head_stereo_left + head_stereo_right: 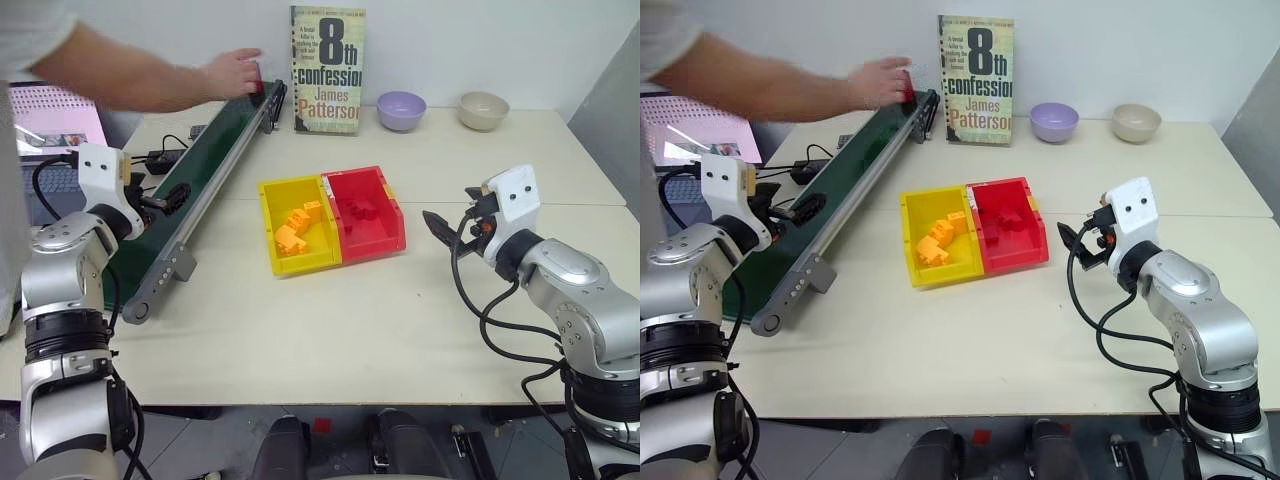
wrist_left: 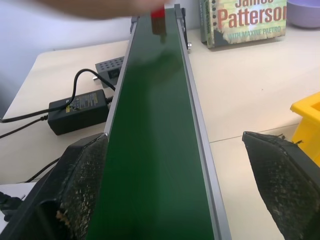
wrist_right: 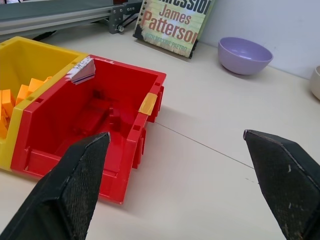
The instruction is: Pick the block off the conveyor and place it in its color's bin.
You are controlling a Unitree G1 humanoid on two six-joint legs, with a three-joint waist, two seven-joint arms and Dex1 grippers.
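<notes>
A person's hand holds the small red block at the far end of the conveyor, right over its dark green belt. My left gripper hovers open over the belt's near part, its fingers straddling the belt with nothing between them. The red bin sits mid-table with red bricks inside. Open and empty, my right gripper hangs to the right of the red bin's wall, pointing toward it.
A yellow bin holding orange bricks is joined to the red one's left side. A book stands at the back, with a purple bowl and a beige bowl beside it. A power adapter and cables lie left of the conveyor.
</notes>
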